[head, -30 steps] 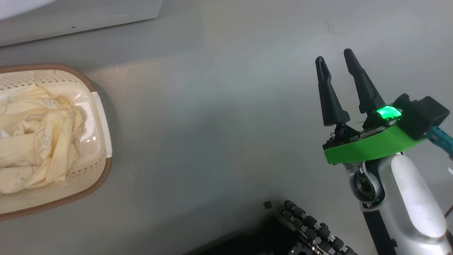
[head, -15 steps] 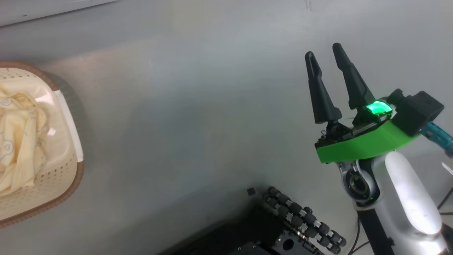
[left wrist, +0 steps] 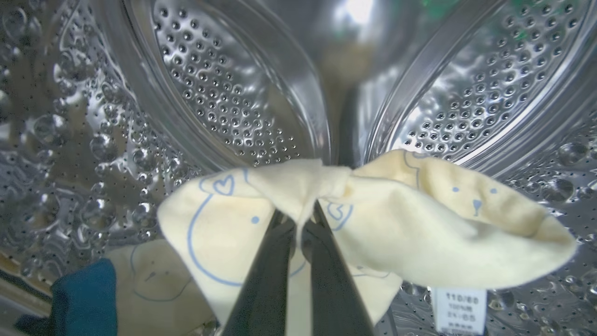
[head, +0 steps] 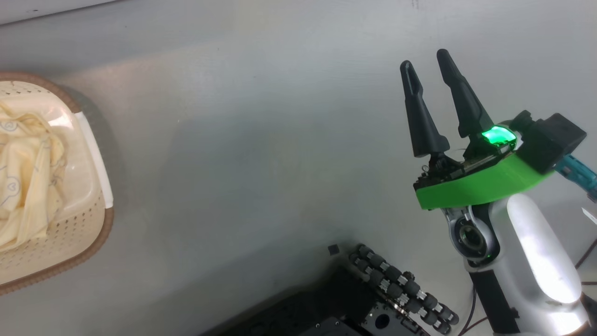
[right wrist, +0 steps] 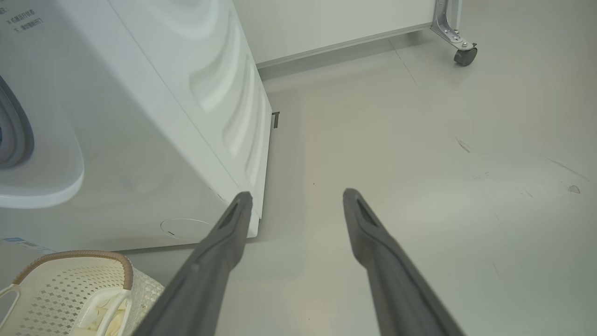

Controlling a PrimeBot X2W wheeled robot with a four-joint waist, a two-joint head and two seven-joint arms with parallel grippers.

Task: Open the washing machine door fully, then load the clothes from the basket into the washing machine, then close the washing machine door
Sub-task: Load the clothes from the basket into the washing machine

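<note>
Pinching a bunched fold of a cream garment (left wrist: 410, 238), the left gripper (left wrist: 302, 223) has its jaws drawn almost together with only cloth between them. The fabric fans out to either side of the grip, and a white tag (left wrist: 458, 303) dangles from its lower edge. Just beneath lies a second garment (left wrist: 154, 284) with a blue collar patch (left wrist: 84, 294), resting low at the front of the drum (left wrist: 224, 93). The perforated steel wall curves away behind both. The held piece hangs well inside the washing machine (right wrist: 140, 116), which suggests the grip is carried this deep so that a release drops the cloth onto the drum and not across the porthole edge. Outside, the right gripper (head: 423, 59) hovers above the bare floor (head: 261, 163), its jaws spread wide and holding nothing. It appears parked off to the robot's right to leave the loading arm room. Farther left on the floor, beside the machine's front, sits the basket (head: 105, 224) with more clothes (head: 28, 186) heaped in it. Loading therefore looks partway done: at least one more trip to the basket is needed, and closing the door comes after that.
</note>
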